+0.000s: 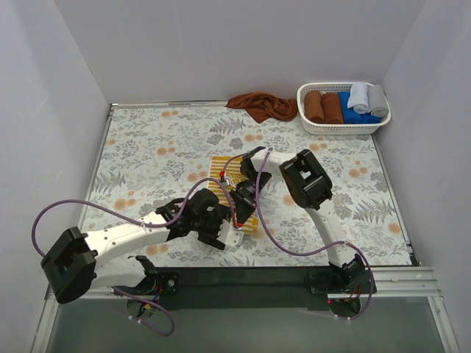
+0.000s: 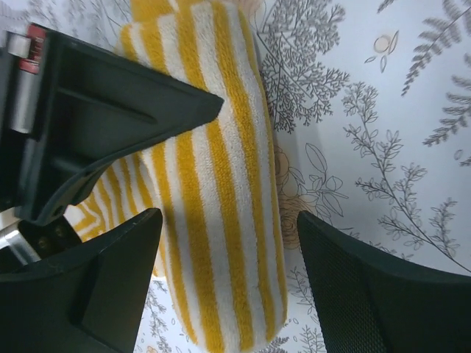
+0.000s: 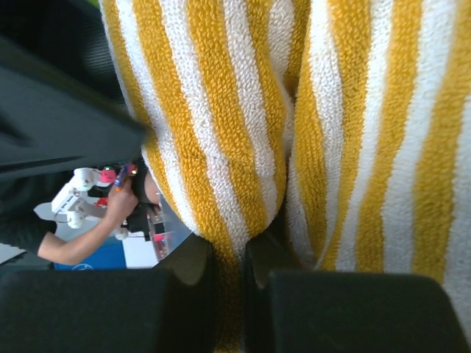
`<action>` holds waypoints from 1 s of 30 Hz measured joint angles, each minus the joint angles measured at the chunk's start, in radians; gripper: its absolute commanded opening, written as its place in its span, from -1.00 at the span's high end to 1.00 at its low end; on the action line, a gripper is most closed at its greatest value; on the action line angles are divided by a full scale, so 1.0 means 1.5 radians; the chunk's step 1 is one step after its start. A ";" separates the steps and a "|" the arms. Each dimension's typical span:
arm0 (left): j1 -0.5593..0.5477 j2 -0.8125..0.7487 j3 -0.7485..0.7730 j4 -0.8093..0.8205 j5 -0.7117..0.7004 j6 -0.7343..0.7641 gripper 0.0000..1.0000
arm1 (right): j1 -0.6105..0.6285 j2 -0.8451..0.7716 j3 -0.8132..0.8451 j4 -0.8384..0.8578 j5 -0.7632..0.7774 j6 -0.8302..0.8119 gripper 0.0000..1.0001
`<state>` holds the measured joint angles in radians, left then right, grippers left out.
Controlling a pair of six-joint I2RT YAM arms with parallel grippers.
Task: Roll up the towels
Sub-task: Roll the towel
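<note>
On the counter (image 1: pixel 147 147), striped towel (image 2: pixel 221 220) lying part-rolled; left pincer (image 2: pixel 228 243) straddling the roll, fingers (image 2: pixel 360 294) spread, not gripping; right pincer (image 3: pixel 229 283) pinching a fold of it. Far edge — rust towel (image 1: pixel 257 105) lying bunched beside the basket (image 1: pixel 342 129).

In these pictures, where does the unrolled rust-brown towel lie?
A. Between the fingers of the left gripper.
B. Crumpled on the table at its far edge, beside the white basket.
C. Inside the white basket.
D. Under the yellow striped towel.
B: the top view shows the rust-brown towel crumpled on the table at the far edge, just left of the white basket and well apart from the striped towel.
</note>
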<state>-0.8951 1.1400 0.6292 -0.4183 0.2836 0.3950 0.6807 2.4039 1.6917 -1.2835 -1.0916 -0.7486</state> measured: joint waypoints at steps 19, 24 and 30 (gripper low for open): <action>0.019 0.170 0.100 -0.056 -0.010 -0.013 0.77 | -0.059 0.020 0.082 -0.063 0.042 0.038 -0.20; 0.089 0.251 0.199 -0.160 0.092 -0.017 0.77 | -0.152 -0.055 0.128 -0.021 0.124 0.057 -0.25; 0.156 0.382 0.339 -0.299 0.210 -0.014 0.75 | -0.259 -0.231 0.093 0.047 0.206 0.078 -0.25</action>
<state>-0.6613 1.7138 1.1374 -0.8669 0.5983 0.3737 0.2928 2.0571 1.8317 -1.2129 -0.7822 -0.6312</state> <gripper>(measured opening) 0.233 0.626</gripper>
